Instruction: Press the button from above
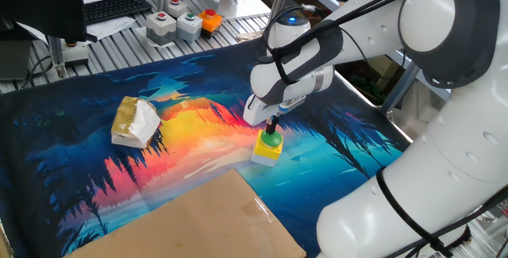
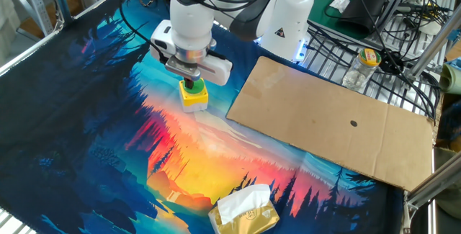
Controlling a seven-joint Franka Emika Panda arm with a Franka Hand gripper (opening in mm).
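The button (image 1: 267, 150) is a small yellow box with a green dome cap (image 1: 271, 140). It stands on the colourful mat right of centre, and shows in the other fixed view (image 2: 194, 96) too. My gripper (image 1: 273, 128) is straight above it and points down. Its dark fingertips are together as one narrow tip that sits on the top of the green cap. In the other fixed view the gripper (image 2: 190, 81) covers part of the cap (image 2: 194, 87).
A tissue pack (image 1: 135, 122) lies on the mat to the left. A cardboard sheet (image 1: 190, 222) lies at the front. Grey boxes with red buttons (image 1: 161, 26) and an orange part (image 1: 210, 21) stand at the back. Cables and a bottle (image 2: 369, 60) lie beyond the cardboard.
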